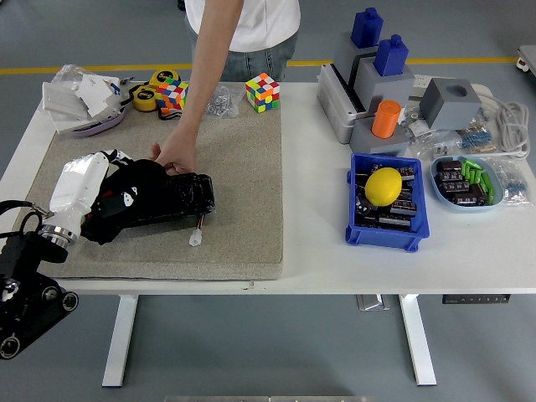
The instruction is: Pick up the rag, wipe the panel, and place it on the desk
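Lying left-right, rag (159, 201), left hand (92, 188) gripping

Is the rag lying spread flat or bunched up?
Bunched up: the black rag sits in a dark heap under the left robot hand, over the black panel on the mat.

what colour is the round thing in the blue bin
Yellow; the round thing sits on dark parts in the blue bin, clearest in the head view.
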Robot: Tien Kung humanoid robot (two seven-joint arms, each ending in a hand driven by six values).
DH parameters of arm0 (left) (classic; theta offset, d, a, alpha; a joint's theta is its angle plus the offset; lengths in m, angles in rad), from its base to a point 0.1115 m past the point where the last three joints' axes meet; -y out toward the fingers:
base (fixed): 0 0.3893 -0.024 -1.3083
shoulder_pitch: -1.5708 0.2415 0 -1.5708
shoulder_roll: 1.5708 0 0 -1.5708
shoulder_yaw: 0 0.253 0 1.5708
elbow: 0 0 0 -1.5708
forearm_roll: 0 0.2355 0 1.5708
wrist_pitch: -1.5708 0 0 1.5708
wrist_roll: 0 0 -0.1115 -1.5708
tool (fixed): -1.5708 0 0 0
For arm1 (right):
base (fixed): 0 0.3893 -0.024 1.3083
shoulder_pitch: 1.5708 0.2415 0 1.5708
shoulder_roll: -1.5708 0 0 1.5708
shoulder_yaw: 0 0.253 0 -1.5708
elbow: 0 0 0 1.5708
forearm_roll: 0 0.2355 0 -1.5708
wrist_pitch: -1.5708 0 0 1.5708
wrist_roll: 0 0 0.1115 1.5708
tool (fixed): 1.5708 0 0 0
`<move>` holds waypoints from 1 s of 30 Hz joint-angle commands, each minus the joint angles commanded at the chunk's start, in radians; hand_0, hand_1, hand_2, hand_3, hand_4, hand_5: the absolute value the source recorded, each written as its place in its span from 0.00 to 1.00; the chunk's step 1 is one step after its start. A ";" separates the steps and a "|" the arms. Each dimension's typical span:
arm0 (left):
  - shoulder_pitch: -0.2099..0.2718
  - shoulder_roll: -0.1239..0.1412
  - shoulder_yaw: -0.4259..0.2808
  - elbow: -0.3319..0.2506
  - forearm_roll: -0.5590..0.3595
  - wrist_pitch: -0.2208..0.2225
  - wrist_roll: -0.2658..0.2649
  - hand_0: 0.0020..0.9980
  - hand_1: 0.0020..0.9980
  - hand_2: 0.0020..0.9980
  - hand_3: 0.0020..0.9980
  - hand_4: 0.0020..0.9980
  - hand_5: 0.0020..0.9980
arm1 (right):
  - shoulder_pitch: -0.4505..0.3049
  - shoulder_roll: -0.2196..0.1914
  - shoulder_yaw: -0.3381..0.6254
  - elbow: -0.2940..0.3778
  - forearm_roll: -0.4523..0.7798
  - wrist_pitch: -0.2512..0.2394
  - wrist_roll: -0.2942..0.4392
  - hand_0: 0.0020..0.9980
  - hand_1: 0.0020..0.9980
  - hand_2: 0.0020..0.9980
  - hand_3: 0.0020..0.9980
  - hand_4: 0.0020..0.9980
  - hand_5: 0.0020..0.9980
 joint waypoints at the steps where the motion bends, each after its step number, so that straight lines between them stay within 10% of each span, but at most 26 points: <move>1: 0.004 0.004 -0.006 -0.004 0.004 0.000 -0.001 0.16 0.09 0.49 0.56 0.51 0.00 | 0.000 0.000 0.000 0.000 0.000 0.000 0.000 0.75 0.65 0.70 0.59 0.97 0.58; 30: 0.071 0.036 -0.138 0.036 0.030 0.000 -0.010 0.17 0.09 0.49 0.56 0.51 0.00 | 0.000 0.003 0.011 0.004 -0.010 0.000 0.000 0.76 0.65 0.70 0.59 0.97 0.59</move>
